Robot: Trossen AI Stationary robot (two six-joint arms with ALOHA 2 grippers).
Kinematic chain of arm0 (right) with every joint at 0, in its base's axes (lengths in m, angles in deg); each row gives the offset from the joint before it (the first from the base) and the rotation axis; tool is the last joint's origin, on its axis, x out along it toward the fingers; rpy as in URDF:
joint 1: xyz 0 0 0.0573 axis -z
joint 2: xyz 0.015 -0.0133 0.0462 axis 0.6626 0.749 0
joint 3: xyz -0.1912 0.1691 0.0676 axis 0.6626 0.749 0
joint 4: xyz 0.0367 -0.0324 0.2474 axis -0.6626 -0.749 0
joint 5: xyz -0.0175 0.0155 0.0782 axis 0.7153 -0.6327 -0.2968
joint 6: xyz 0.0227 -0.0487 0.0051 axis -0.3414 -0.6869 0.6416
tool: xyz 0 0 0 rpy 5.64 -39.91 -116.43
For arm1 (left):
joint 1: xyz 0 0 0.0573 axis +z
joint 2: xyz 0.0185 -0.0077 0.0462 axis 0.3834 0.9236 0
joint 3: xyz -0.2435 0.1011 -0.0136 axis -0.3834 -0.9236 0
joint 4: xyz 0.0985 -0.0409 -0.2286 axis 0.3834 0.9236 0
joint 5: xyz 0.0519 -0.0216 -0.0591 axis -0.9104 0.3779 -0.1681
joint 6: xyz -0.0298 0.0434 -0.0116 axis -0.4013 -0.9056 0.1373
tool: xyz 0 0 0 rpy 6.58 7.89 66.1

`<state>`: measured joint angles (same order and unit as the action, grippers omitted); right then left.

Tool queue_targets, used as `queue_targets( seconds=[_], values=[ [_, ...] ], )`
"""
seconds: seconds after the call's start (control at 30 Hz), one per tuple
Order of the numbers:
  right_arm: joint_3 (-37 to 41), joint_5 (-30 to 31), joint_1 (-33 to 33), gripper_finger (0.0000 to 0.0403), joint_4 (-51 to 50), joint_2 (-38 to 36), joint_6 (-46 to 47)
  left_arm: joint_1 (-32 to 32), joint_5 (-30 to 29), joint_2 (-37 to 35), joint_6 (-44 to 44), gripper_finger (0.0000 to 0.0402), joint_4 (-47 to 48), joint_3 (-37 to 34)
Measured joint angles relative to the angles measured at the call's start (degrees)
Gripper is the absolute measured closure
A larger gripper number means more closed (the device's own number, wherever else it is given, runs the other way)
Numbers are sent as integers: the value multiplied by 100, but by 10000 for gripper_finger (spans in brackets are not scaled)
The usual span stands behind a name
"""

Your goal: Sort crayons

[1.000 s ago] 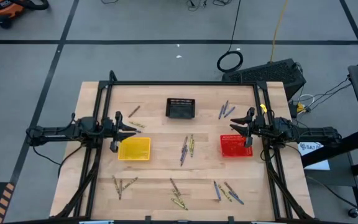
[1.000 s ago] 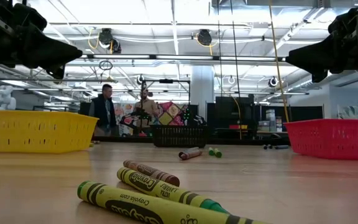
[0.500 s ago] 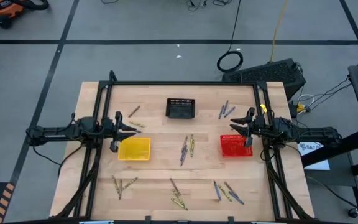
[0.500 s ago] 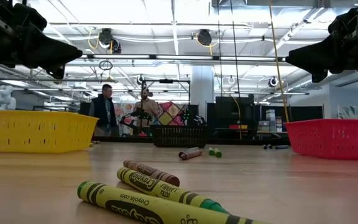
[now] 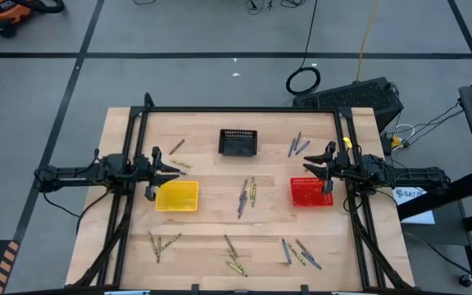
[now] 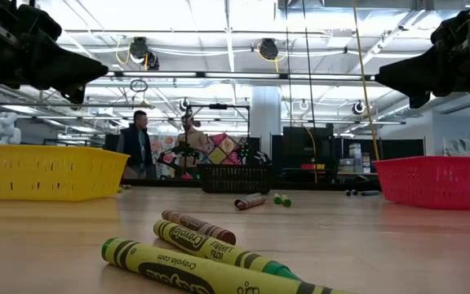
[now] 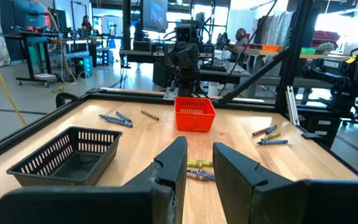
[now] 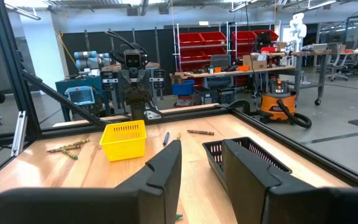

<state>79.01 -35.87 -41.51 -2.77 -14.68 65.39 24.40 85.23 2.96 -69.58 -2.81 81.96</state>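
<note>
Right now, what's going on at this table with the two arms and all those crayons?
Nothing is being handled yet. The crayons lie scattered in small clusters over the wooden table, none in a basket that can be seen. The left pincer hovers open above the yellow basket; the right pincer hovers open above the red basket. A black basket sits at the far edge. Both arms look parked, sorting not yet started.

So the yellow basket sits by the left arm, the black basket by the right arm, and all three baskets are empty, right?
Not quite. The high view shows the red basket by the right gripper; the black basket sits at the far middle. The yellow basket is by the left gripper, and all three look empty.
</note>
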Motion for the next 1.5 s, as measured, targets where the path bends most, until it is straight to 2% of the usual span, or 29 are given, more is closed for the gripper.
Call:
queue_targets(
  seconds=[0.9,1.17,1.5],
  values=[
    [0,-4,2,300,84,-2,-91,-1,-1,2,-2,318,0,-1],
    [0,-2,0,300,84,-2,155,3,-313,2,-1025,318,-8,1],
    [0,0,0,300,84,-2,153,1,-398,-1,-1046,318,-105,-1]
  ],
)
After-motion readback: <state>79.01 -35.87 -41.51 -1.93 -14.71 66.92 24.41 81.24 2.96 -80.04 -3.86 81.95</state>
